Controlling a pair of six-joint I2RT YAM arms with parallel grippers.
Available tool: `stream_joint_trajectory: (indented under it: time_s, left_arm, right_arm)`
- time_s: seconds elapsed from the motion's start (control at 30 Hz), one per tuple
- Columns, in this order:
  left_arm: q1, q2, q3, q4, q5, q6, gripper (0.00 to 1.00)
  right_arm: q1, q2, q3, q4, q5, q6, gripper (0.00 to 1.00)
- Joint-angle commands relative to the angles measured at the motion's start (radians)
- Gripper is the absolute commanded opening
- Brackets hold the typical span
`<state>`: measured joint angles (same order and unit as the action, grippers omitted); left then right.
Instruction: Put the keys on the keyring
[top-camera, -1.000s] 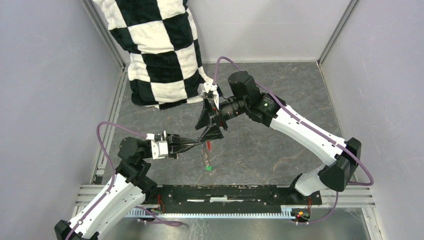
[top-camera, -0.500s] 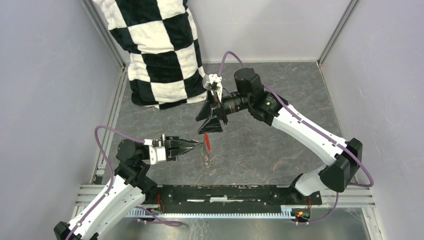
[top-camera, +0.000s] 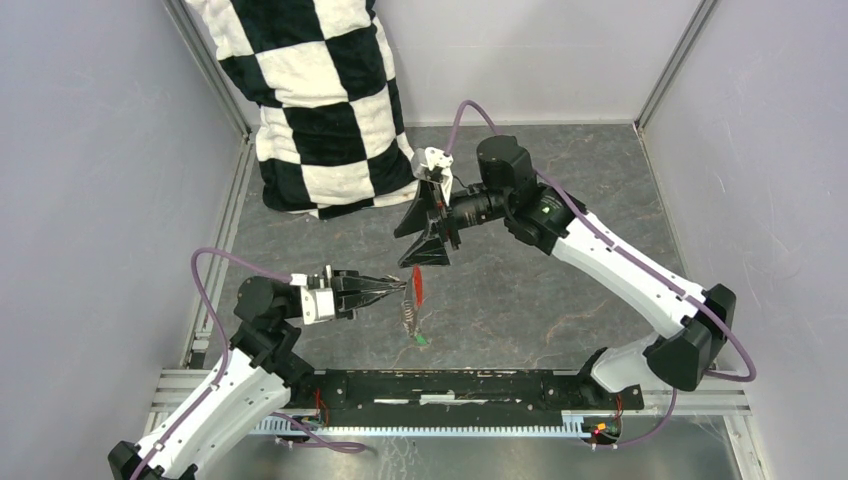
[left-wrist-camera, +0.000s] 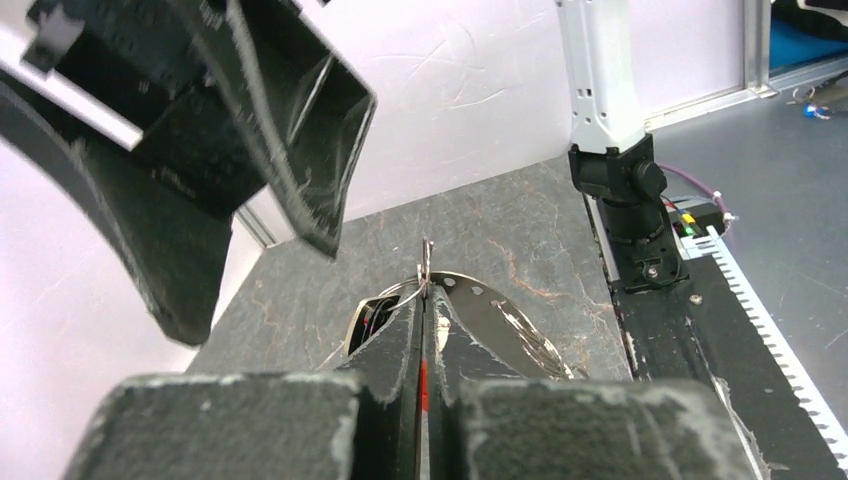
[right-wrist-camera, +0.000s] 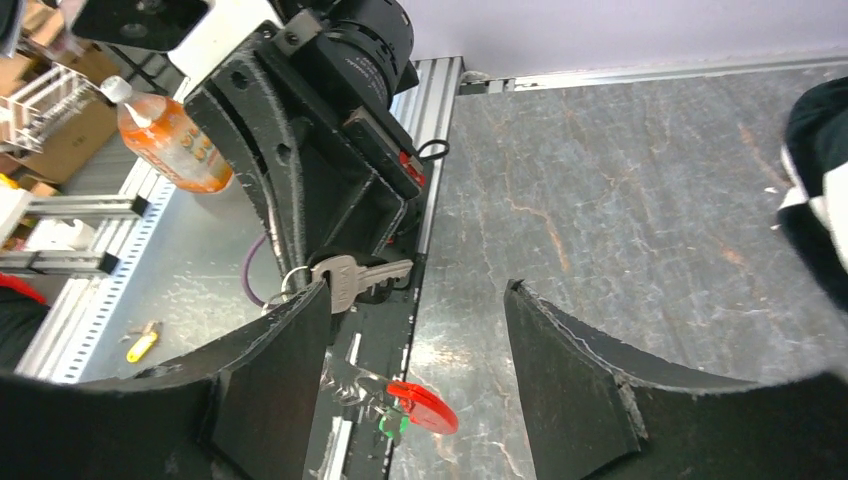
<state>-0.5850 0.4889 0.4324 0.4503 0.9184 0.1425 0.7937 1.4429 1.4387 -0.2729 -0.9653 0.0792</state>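
Keyring (left-wrist-camera: 426, 262) first: I am pinching its thin wire ring edge-on in my left gripper (top-camera: 403, 287), jaws fully closed on it, and I am holding it in the air above the worktop (top-camera: 560, 270), toward the front edge. Below the ring, the red plastic piece (top-camera: 417, 283), the grey-brown strip (top-camera: 409, 314) and a green tag (top-camera: 421, 339) are hanging loose. A silver key (right-wrist-camera: 352, 279) is lying against the ring right at my left fingertips. I cannot tell whether it is fully threaded on, and I am not finding a black-tagged key in any view. My right gripper (top-camera: 403, 250) is standing wide and empty, just above and behind the ring, not touching it.

I am judging the whole bundle to be very light. The wire is looking stiff, springy and slick, so it is likely to be twisting in my pinch if anything pushes it sideways. The hanging parts are offering no firm hold. The key is small, flat and hard, so I am reckoning the best grasp is across the flat faces of its head, leaving the hole clear. The red piece is looking like the broadest place to steady the ring.
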Motion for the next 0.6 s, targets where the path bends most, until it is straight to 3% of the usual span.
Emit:
stream_joint_trajectory:
  time_s: [0.0, 0.27, 0.57]
  left_arm:
    - [-0.003, 0.022, 0.034, 0.022, -0.081, -0.083, 0.02]
    - [-0.003, 0.080, 0.083, -0.031, -0.115, -0.139, 0.02]
    - [-0.004, 0.108, 0.123, -0.085, -0.117, -0.137, 0.02]
  right_arm:
    - [-0.004, -0.091, 0.036, -0.035, 0.036, -0.130, 0.72]
    - [0.006, -0.161, 0.004, -0.177, 0.042, -0.380, 0.70]
    - [0.097, -0.122, 0.068, -0.392, 0.224, -0.579, 0.61]
